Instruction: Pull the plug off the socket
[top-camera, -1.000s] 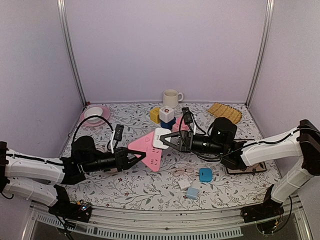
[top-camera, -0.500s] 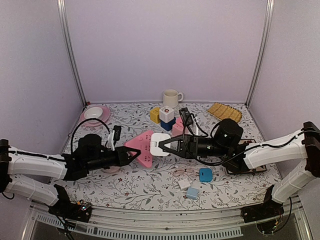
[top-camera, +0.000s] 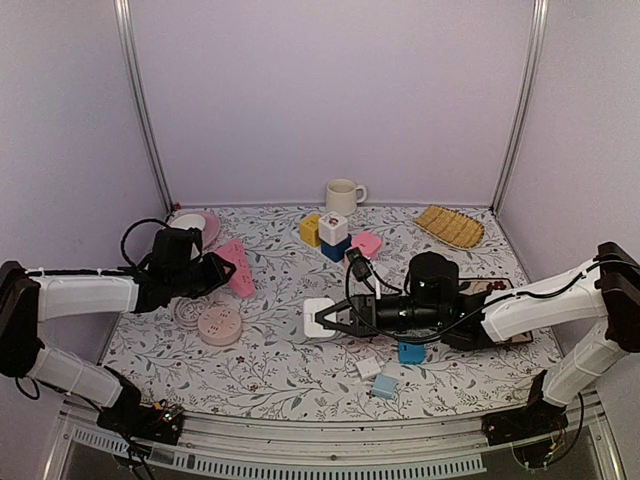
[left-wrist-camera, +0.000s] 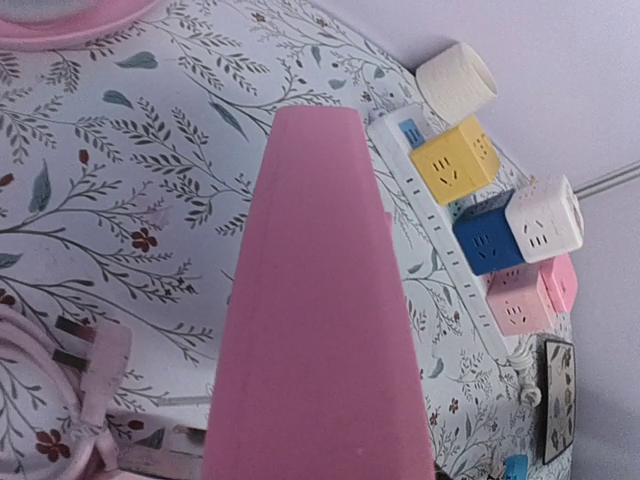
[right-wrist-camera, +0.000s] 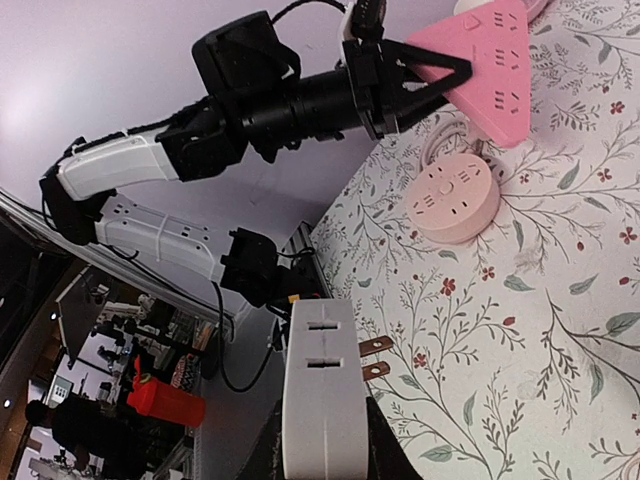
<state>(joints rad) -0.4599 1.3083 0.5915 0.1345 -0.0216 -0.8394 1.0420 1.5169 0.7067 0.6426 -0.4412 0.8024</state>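
Top external view has the arms well apart. The left jaws are clamped on the pink triangular socket (top-camera: 236, 266) over the left of the worktop (top-camera: 290, 375), and the right jaws are closed on the white plug (top-camera: 314, 314) near the middle. Gripping each piece lets one arm anchor while the other draws away, and the separation looks done. Only the right wrist view shows the plug's prongs (right-wrist-camera: 375, 357) bare. The left wrist view gives just the socket's pink face, with its jaws hidden.

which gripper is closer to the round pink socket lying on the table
Left. The left gripper, holding the pink triangular socket, is just behind the round pink socket; the right gripper, holding the white plug, sits farther off to its right.
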